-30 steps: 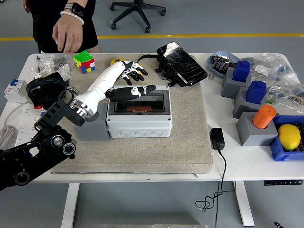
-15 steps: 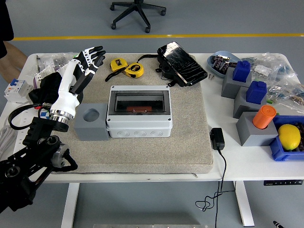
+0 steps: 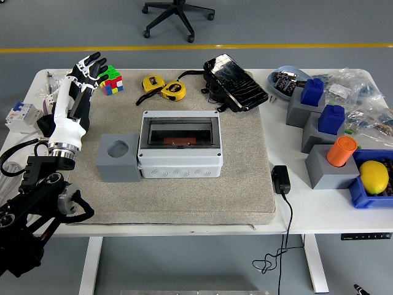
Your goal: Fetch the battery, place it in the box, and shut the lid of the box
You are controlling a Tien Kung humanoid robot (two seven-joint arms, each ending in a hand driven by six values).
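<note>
Though the lid looks down over the box (image 3: 179, 144), whether a battery lies inside is hard to tell; a small reddish-brown thing shows through the clear lid (image 3: 180, 131), and it may be the battery. No loose battery is plain anywhere on the desk (image 3: 319, 209).

Nearest, the left arm comes in from the lower left corner and rises along the mat's (image 3: 184, 190) left side. Just right of it stands a grey block (image 3: 116, 158) with a round hole, touching the box's left wall. Farther back, the left hand (image 3: 85, 72) hovers near the desk's far left, fingers spread wide, holding nothing, just beside a puzzle cube (image 3: 110, 80). The right hand is out of view.

By my judgement a battery is small, stiff, smooth and fairly dense, apt to roll or slip; pinch it across its middle between thumb and two fingers. The lid seems light, rigid plastic, best pressed at its front edge.
</note>
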